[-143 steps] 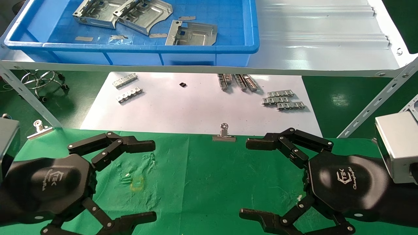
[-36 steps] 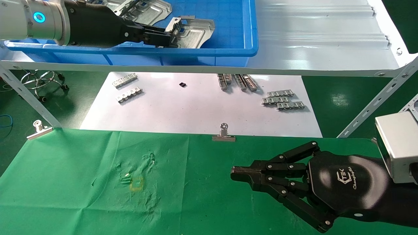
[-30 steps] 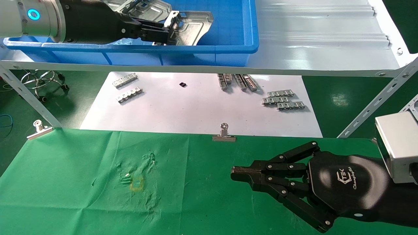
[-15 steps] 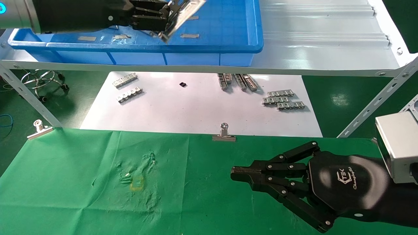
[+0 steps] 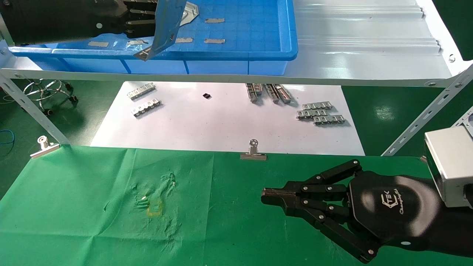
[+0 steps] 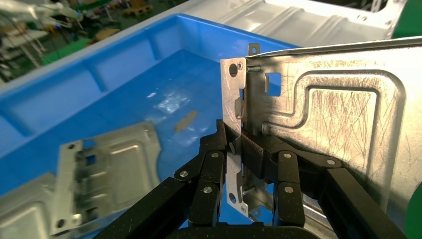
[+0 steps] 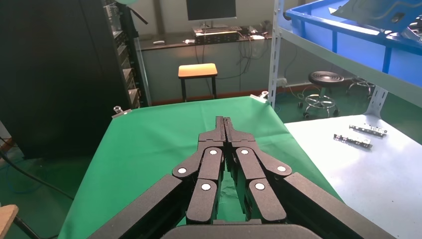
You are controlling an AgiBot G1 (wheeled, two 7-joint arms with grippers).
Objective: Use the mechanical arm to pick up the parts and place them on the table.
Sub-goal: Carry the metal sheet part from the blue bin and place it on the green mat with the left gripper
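Head view, upper left of the frame: left pincer clamped on a stamped sheet-metal plate, which hangs tilted, nearly on edge, over the front rim of the blue bin. Its low corner sits close to that rim. Left wrist view confirms the grip: black linkage fingers pinch the plate's folded flange, with the embossed face turned toward the camera. Another plate lies flat on the bin floor below; grey tape-like slips are scattered there too.

Step in hand, as judged: carry the plate out of the bin and down to the green-cloth bench. Advice: lift the low corner clear of the rim before drawing back, then clear the ribbed shelf edge. The grip is on one edge only, so the plate may swing; move slowly and rotate it flat before letting go, low over the cloth, and away from the rumpled patch.

Centre of the frame: white sheet with small toothed strips, not part of this job. A binder clip holds the cloth edge.

Lower right: right pincer parked over the bench, fingers together, holding nothing.
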